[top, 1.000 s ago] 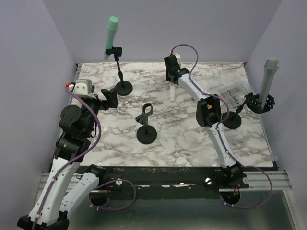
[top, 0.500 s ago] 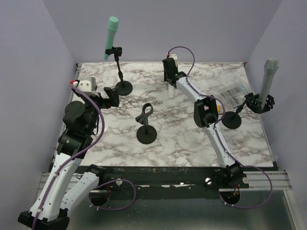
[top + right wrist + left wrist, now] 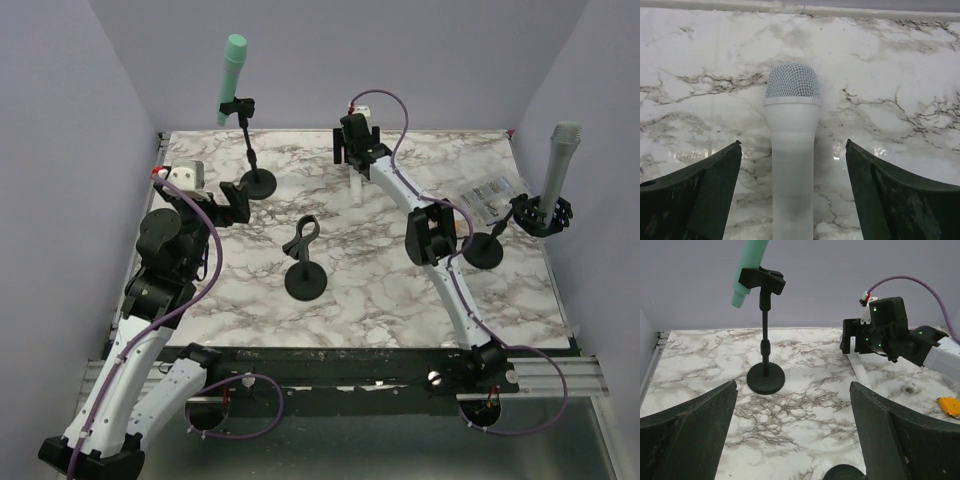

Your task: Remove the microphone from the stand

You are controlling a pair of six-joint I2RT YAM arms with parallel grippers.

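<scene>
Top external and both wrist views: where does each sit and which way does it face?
Top external: above and behind, looking down on the table; both arms show.
Left wrist: faces the green microphone on its stand; left gripper frames it.
Right wrist: looks down on the white microphone; right gripper flanks it.
Shared: left wrist and top external see the right gripper.

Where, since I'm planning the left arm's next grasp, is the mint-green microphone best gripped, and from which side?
Grip the mint-green microphone on its long round body above the clip; only a short stub shows below. It leans head-up, so I'd bring the open left pincer in from the near side, straddling the body, then probably pull along its axis.
</scene>
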